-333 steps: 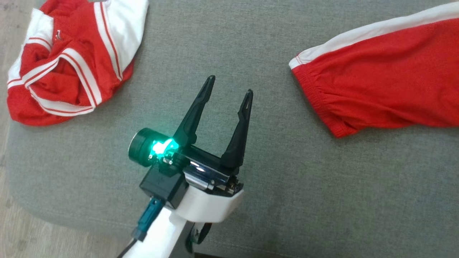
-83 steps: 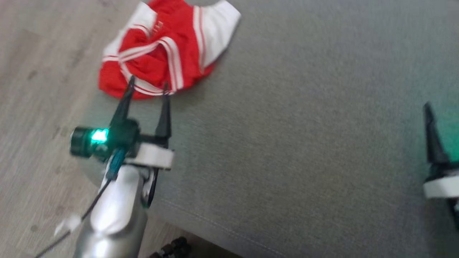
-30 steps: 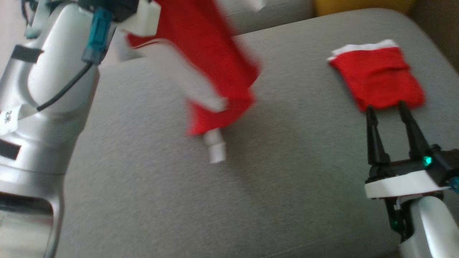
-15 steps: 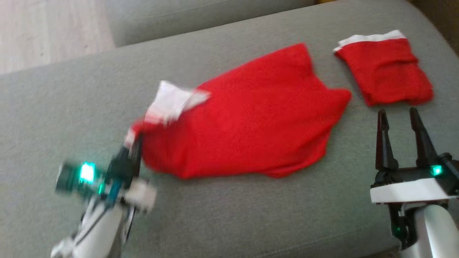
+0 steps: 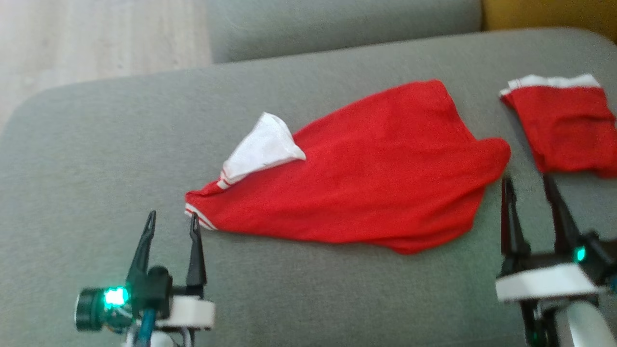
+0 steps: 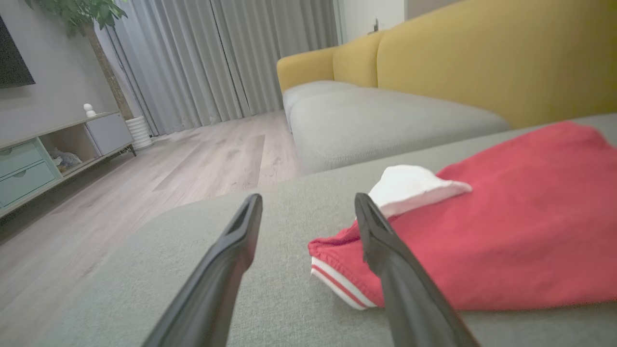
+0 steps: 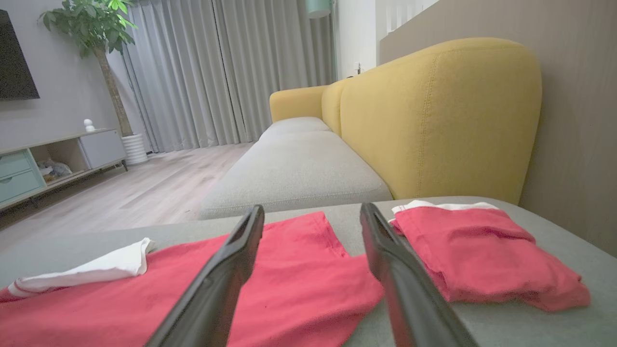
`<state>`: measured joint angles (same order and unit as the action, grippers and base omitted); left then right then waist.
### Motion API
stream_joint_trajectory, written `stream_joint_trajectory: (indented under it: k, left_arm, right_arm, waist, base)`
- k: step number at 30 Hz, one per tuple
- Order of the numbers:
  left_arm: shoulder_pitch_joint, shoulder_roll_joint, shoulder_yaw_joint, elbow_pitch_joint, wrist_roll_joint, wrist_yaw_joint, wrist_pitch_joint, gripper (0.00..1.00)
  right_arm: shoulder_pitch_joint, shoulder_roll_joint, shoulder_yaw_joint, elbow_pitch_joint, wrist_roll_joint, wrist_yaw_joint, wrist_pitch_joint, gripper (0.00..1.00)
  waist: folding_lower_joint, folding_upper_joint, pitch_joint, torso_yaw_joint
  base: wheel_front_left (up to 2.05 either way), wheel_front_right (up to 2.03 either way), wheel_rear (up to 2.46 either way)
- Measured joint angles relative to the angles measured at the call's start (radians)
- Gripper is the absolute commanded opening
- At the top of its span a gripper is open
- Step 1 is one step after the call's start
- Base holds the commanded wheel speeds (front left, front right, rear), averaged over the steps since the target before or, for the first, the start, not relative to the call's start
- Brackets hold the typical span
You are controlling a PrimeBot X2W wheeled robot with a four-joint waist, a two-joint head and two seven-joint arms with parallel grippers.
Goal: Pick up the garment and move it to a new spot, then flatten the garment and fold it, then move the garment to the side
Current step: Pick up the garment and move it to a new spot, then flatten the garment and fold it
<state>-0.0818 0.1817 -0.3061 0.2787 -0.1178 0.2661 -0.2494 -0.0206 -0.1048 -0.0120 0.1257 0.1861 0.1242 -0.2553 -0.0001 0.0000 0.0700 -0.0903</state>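
Garment [image 5: 356,193] now released onto sofa cushion [image 5: 96,168] for flattening; left gripper [image 5: 172,216] jaws wide beside hem, right gripper [image 5: 526,180] jaws likewise.

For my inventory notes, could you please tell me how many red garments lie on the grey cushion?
2. The spread garment lies in the middle of the cushion, white flap turned up; the folded garment sits to its right. None seems hidden.
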Motion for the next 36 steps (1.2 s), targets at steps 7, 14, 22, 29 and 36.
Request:
stream_joint_trajectory:
  k: [7,14,22,29,36]
  left_arm:
    - [0.133,-0.053,0.015,-0.194,0.019,0.007,-0.007,1.00]
    - [0.271,-0.070,0.012,-0.256,0.059,-0.003,-0.007,1.00]
    - [0.274,-0.077,0.014,-0.254,0.068,-0.021,-0.007,1.00]
    - [0.273,-0.079,0.013,-0.219,0.086,-0.046,-0.007,1.00]
    - [0.114,-0.080,-0.043,-0.079,0.145,-0.083,-0.007,1.00]
  right_arm:
    - [0.102,0.001,0.010,0.003,-0.010,0.000,0.000,1.00]
    - [0.185,0.015,0.066,0.011,-0.011,0.000,0.000,1.00]
    - [0.194,0.025,0.072,0.012,-0.011,0.000,0.000,1.00]
    - [0.194,0.025,0.072,0.012,-0.011,0.000,0.000,1.00]
    - [0.177,0.022,0.073,0.012,-0.011,0.000,0.000,1.00]
  waist:
    - [-0.0001,0.0000,-0.064,0.052]
    - [-0.0002,0.0000,-0.125,0.084]
    - [0.0000,0.0000,-0.121,0.086]
    - [0.0000,0.0000,-0.105,0.084]
    - [0.0000,0.0000,-0.040,0.074]
  base:
    - [0.00,0.00,0.00]
    - [0.00,0.00,0.00]
    - [0.00,0.00,0.00]
    - [0.00,0.00,0.00]
    - [0.00,0.00,0.00]
